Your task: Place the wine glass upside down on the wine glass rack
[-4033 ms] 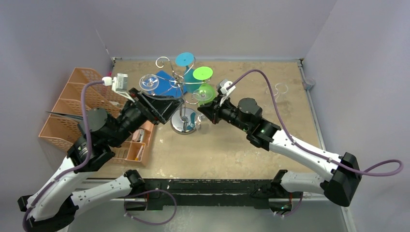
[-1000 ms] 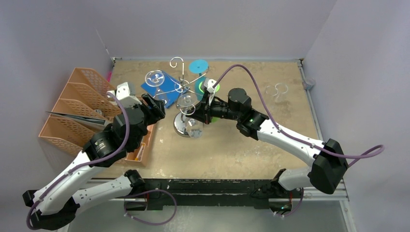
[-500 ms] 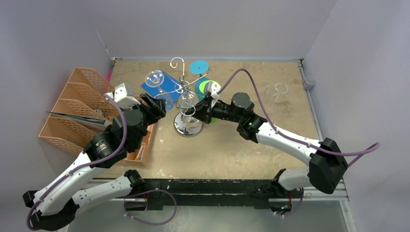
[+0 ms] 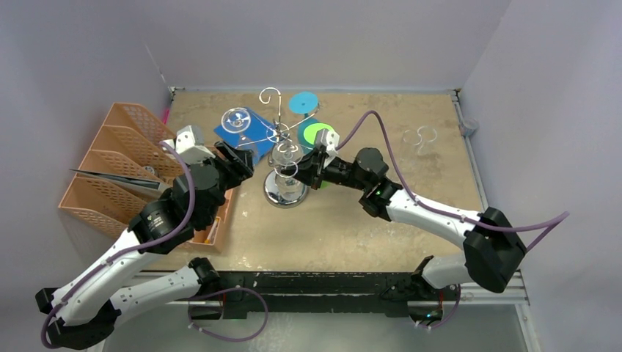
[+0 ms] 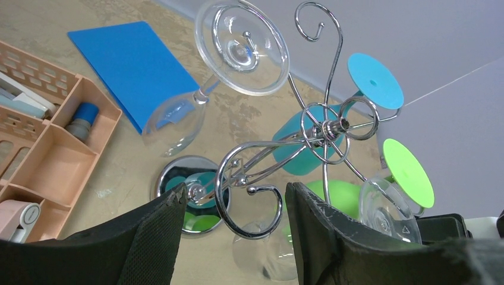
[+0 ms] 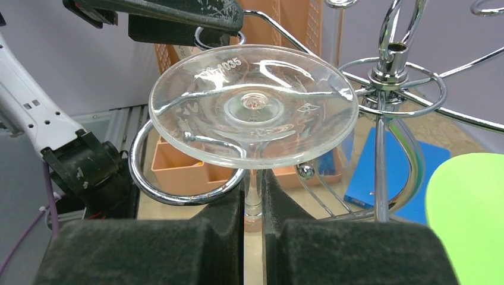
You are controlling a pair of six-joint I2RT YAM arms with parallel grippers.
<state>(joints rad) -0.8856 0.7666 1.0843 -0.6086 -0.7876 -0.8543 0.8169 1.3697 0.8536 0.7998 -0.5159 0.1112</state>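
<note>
Right wrist view: the right gripper [image 6: 254, 208] is closed on the stem of the glass [image 6: 254, 107], which is inverted with its foot uppermost. The foot sits just above a scroll loop of the rack [image 6: 389, 71]. The stem appears to stand beside the loop, outside its opening, though whether foot and wire touch cannot be told.

Changes noted:
- Four seconds ago the left gripper [image 5: 236, 196] was up against the rack's top. It has since drawn back toward the organizer [image 4: 110, 169] and now stands beside the rack with its fingers wide apart and nothing between them.
- Over the last second the right gripper has shifted slightly nearer the rack's post. It has uncovered more of the foot of the green glass [image 4: 319, 134].
- The rack's arms point differently from four seconds ago; over the last second they have held steady.

Assessment: the glass is beside its slot and is still carried by the gripper. Judged remaining: bring the stem into the loop, lower until the foot bears on the wire, open, and withdraw without catching the stem. A clear glass [image 5: 241, 44] and a teal glass [image 5: 371, 80] already hang close by, so any swing of the rack could knock them together.
</note>
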